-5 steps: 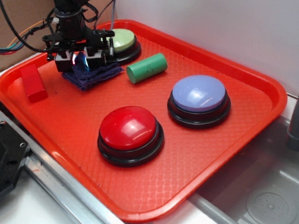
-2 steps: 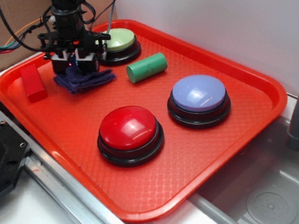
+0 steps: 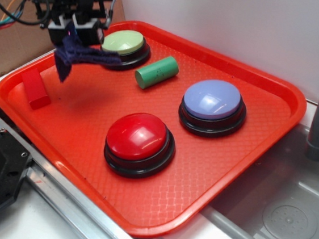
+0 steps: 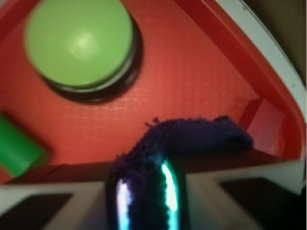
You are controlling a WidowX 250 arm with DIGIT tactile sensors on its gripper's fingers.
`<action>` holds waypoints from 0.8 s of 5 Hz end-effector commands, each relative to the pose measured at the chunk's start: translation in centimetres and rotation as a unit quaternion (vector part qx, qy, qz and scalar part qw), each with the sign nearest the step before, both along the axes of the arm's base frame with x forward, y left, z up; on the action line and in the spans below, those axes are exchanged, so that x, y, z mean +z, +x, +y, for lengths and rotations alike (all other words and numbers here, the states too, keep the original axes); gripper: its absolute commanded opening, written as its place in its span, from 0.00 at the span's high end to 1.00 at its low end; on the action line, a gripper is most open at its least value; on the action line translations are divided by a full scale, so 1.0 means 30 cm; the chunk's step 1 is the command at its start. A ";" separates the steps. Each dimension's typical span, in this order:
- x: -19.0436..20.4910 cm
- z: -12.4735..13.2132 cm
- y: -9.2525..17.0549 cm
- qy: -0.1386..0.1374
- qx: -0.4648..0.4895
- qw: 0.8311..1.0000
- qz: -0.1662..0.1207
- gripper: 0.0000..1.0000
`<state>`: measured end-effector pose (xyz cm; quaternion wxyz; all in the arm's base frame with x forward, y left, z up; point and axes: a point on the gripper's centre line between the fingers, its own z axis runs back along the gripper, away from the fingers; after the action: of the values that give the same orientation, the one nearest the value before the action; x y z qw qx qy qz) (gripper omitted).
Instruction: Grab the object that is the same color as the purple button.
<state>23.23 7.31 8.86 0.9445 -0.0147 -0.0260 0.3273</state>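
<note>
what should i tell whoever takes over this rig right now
Claw: shut on the purple rag, raised above the tray's far left corner.
Rag: hangs clear of the tray, between the green button and the red block.
Purple button: on the tray's right side, untouched.
Done: the grab and lift.
Left: probably nothing but holding it.

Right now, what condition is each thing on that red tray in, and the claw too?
Claw: shut on the rag, raised above the tray.
Purple rag: lifted off the tray, dangling limp from the claw.
Purple button: sitting on the tray, untouched.
Red button: sitting on the tray, untouched.
Green button: sitting on the tray, untouched.
Green cylinder: lying on its side.
Red block: lying flat near the tray's edge.
</note>
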 end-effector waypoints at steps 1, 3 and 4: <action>0.266 -0.062 0.049 0.014 -0.109 0.991 -0.073 1.00; 0.437 -0.108 -0.022 0.020 -0.200 0.974 -0.109 1.00; 0.489 -0.118 -0.048 0.024 -0.235 0.966 -0.106 1.00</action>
<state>22.04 3.02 21.77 0.9896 -0.0345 -0.0956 0.1014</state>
